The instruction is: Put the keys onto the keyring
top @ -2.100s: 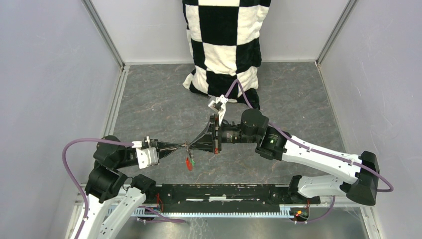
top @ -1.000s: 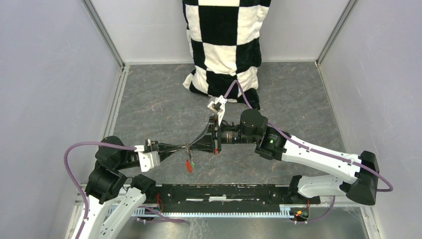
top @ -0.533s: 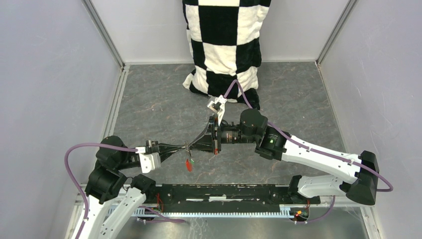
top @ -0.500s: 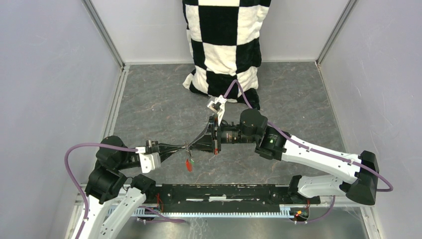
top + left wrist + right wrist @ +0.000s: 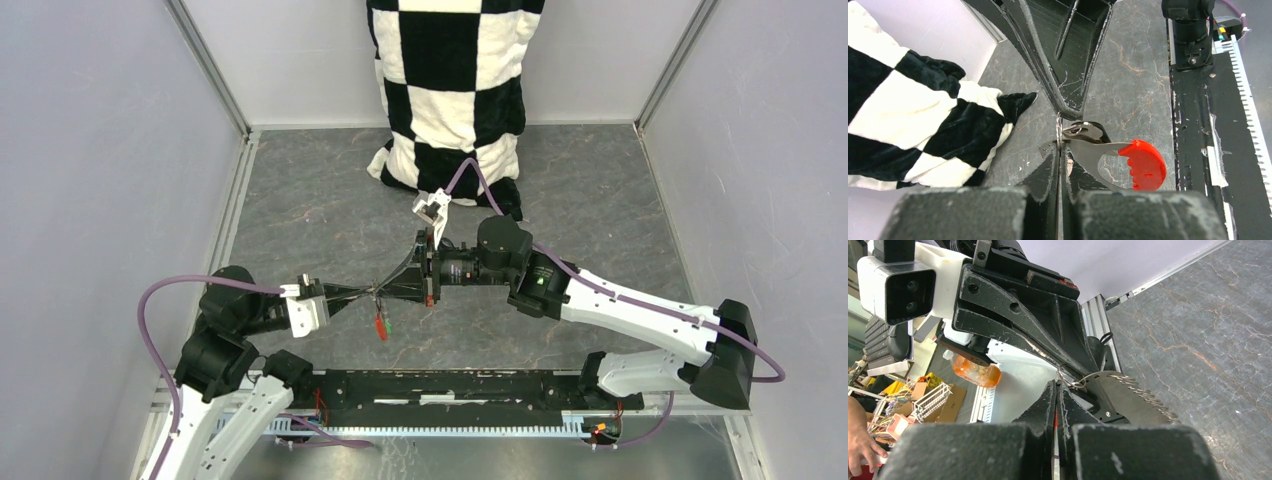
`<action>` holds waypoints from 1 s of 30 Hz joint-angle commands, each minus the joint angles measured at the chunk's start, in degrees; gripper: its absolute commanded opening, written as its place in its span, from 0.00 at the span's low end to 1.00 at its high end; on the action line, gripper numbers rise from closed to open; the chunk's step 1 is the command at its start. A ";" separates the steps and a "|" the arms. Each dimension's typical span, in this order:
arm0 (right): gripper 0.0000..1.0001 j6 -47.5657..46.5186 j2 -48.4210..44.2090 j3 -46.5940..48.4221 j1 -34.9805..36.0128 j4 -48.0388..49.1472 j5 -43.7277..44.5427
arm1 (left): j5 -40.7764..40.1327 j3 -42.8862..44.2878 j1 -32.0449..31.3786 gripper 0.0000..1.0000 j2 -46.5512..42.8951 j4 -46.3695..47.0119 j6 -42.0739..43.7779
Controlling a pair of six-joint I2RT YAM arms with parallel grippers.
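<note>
Presently, item one: thin silvery metal keyring [image 5: 1059, 131], held in the air over the near middle of the grey marbled table [image 5: 300, 210], well short of the black-and-white checkered cloth [image 5: 450, 90] at the far edge.

Item two: left gripper [image 5: 1060, 152], fingers clenched on the ring's near side.

Item three: right gripper [image 5: 1057, 386], fingers likewise clenched, tip to tip with the left, apparently pinching the same ring from the other side.

Item four: red plastic tag [image 5: 1146, 164] on a flat metal piece, hanging from the ring.

Item five: green-headed key [image 5: 388, 326], dangling just beside the red tag; whether it is threaded cannot be told.

Item six: black-headed key, not made out for certain.

Status: ring and hardware gathered at one pinch point. Threading looks to be under way, and its completion is unconfirmed.
</note>
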 commanded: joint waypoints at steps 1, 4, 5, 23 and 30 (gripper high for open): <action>0.01 -0.05 0.29 3.90 0.30 3.41 -0.22 | -1.97 0.93 0.08 0.02 0.94 0.49 -0.53; 0.01 -0.47 0.45 4.21 0.22 2.90 0.03 | -2.18 1.15 0.04 0.02 1.28 0.17 -0.91; 0.01 -0.50 0.55 4.32 0.37 2.81 0.18 | -2.25 1.22 0.07 0.02 1.38 0.19 -1.06; 0.01 -6.96 3.13 10.79 3.49 -5.79 4.76 | -4.09 1.66 0.08 0.02 2.85 0.74 -4.65; 0.01 -8.48 4.41 12.96 4.51 -8.30 5.97 | -4.45 1.64 0.07 0.02 2.39 1.86 -5.96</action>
